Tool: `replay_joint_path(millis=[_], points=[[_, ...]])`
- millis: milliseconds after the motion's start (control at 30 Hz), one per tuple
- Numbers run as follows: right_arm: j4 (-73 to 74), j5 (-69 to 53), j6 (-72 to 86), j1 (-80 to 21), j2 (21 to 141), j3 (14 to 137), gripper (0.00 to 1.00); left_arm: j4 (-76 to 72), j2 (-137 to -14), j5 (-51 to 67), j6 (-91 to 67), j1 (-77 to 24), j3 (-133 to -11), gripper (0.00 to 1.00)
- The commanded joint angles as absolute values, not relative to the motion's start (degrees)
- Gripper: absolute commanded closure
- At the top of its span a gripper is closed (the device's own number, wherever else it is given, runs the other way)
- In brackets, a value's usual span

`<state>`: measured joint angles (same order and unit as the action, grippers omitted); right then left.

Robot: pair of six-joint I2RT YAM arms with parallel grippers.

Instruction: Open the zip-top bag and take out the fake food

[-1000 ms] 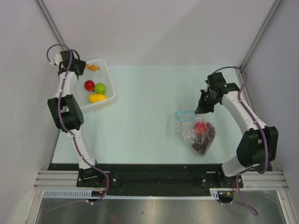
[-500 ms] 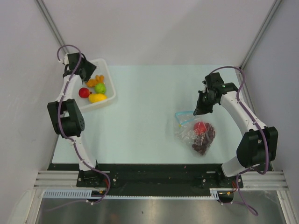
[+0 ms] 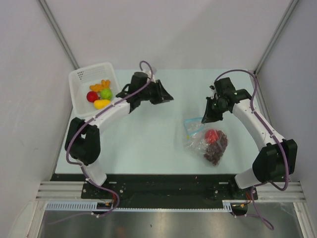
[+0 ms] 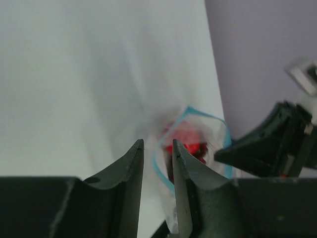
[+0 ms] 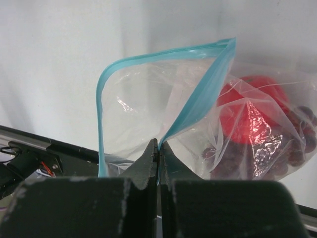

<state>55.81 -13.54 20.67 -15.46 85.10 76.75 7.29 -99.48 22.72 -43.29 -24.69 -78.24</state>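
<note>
With my right end effector clenched on a lip of the zip-top bag on the counter, my released left end effector should enter its mouth squarely toward the fake food.

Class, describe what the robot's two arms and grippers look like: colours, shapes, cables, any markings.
Both the left arm and right arm have white tubular links joined by chunky black joints. A thin lilac cable runs along each, looping free near the wrist. The left gripper and right gripper have matte dark-grey fingers tapering to tips. No markings are readable.
</note>
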Motion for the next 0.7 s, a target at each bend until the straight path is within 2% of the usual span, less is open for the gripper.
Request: replay_joint_path(millis=[0,100,367,667], points=[[55.90,-14.77,20.56,-17.13,81.21,79.01,1.00,4.13,-96.15,30.49,-44.21,-32.66,-77.96,0.68],[56.07,-15.03,21.71,-18.28,80.25,78.93,1.00,4.74,-96.41,30.67,-44.56,-38.64,-77.26,0.73],[57.30,-13.27,24.96,-18.72,75.50,78.93,1.00,7.90,-96.85,25.50,-43.95,-48.77,-76.03,0.77],[53.88,-22.84,28.38,-20.74,72.95,78.57,1.00,12.12,-101.42,22.85,-44.39,-50.98,-79.62,0.77]])
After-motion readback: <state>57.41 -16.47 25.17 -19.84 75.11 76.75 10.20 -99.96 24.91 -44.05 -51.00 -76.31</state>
